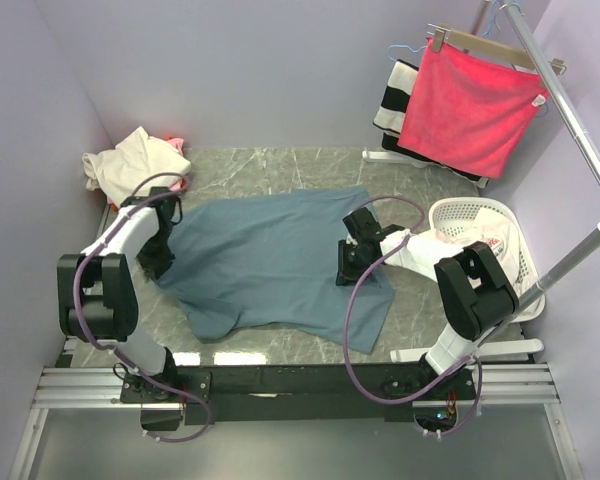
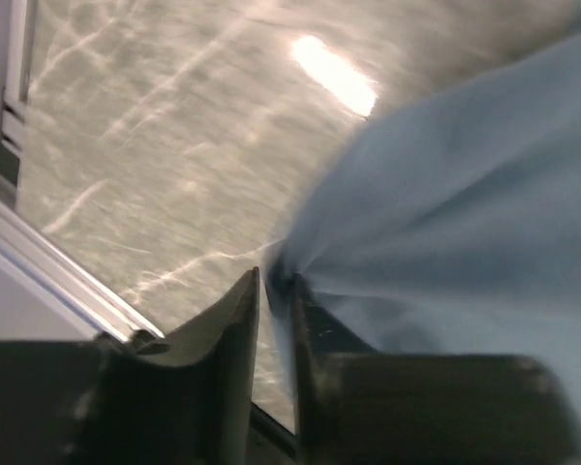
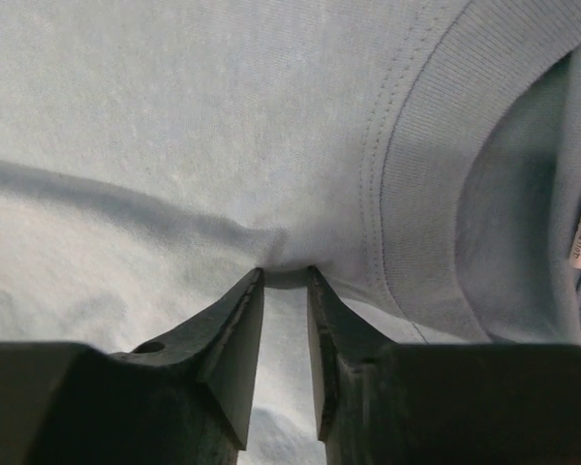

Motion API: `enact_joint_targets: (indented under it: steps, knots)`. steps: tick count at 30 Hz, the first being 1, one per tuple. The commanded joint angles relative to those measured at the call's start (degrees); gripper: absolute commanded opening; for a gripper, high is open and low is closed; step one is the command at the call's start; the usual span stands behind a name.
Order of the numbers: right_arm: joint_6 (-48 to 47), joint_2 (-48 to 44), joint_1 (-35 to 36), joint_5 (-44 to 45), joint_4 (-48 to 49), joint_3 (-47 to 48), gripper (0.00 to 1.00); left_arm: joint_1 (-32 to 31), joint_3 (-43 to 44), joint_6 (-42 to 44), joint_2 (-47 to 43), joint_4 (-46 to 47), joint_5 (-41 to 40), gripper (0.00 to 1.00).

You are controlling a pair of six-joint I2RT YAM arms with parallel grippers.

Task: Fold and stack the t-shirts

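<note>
Closest to the lens, the left gripper (image 2: 276, 283) is pinching the edge of the blue-grey t-shirt (image 1: 270, 260), with its jaws standing almost together. The right gripper (image 3: 286, 276) is nipping a small fold of the same shirt, just beside the ribbed collar (image 3: 416, 194). The shirt is lying spread on the marble table (image 1: 280, 170), between both arms.

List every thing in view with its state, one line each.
blue-grey t-shirt, spread unfolded on the table, wrinkled
left gripper, nearly closed, pinching the shirt's edge
right gripper, pinching a fold beside the collar
cream t-shirt, crumpled in the far left corner
pink-red towel, hanging from a hanger
striped cloth, hanging behind the towel
laundry basket, upright, clothes inside
</note>
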Motion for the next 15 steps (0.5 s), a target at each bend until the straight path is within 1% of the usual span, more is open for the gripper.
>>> enact_joint_targets:
  steps: [1, 2, 3, 4, 7, 8, 10, 11, 14, 15]
  knots:
    - [-3.95, 0.41, -1.01, 3.17, -4.43, -1.25, 0.36, 3.32, 2.62, 2.95, 3.71, -0.45, -0.38, 0.62]
    - [-4.21, -0.2, -0.92, 3.43, -4.78, -0.72, 0.4, 3.32, 3.07, 3.38, 4.25, -0.19, -0.92, 0.82]
    - [-5.0, -0.73, -1.01, 3.69, -4.87, -0.2, 0.41, 3.32, 4.03, 3.3, 4.78, -0.37, -2.4, 0.99]
    - [-5.35, -1.17, -1.09, 4.65, -5.3, 0.33, 0.42, 3.32, 6.22, 3.3, 5.13, -0.45, -3.9, 1.0]
    - [-5.88, -3.81, -2.14, 6.07, -6.62, 2.44, 0.45, 3.32, 10.26, 4.26, 4.35, 0.77, -4.52, 1.0]
    - [-5.88, -5.55, -2.58, 6.94, -6.89, 3.4, 0.45, 3.32, 11.15, 4.96, 4.08, 2.52, -2.79, 0.99]
    - [-5.97, -7.06, -4.51, 7.04, -7.06, 4.64, 0.46, 3.32, 13.78, 5.23, 3.38, 4.37, -2.59, 0.99]
    - [-6.23, -8.37, -5.22, 7.21, -6.98, 5.95, 0.46, 3.41, 14.32, 5.75, 3.11, 6.12, -0.07, 0.99]
    - [-7.2, -9.17, -7.24, 7.65, -6.98, 8.93, 0.47, 3.5, 15.91, 7.43, 3.99, 13.33, 3.63, 0.99]
    - [-7.72, -9.0, -7.59, 8.35, -6.98, 9.73, 0.47, 3.5, 16.34, 8.39, 4.77, 15.43, 8.26, 1.0]
